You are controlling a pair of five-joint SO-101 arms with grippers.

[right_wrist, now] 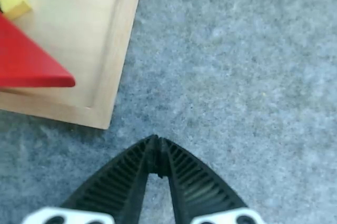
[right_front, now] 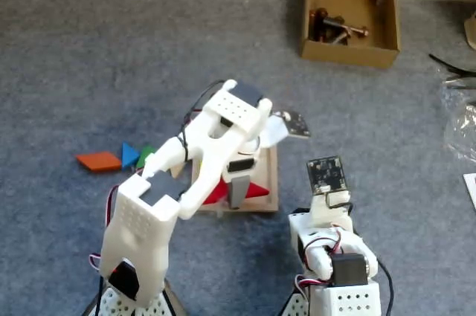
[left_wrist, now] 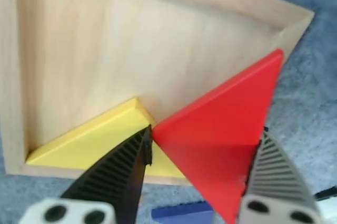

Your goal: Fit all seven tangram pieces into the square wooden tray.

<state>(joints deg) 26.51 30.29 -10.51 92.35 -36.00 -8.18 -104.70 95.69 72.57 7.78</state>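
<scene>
The work surface is a grey, short-pile carpet mat (right_front: 89,56). An open brown cardboard box (right_front: 346,54) stands on the mat at its far edge, right of centre. The box holds a small cluster of copper-coloured and dark metal parts (right_front: 335,27), lying against its left inner wall. Thin black cables (right_front: 450,71) enter from the right edge. A crumpled clear plastic bag (right_front: 462,131) lies just below the cables.

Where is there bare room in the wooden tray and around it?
Inside the tray, the wood beyond the yellow piece and the red triangle held by the left gripper is bare. The carpet between tray and cardboard box is open. Crowded: the tray edge by those two pieces.
</scene>
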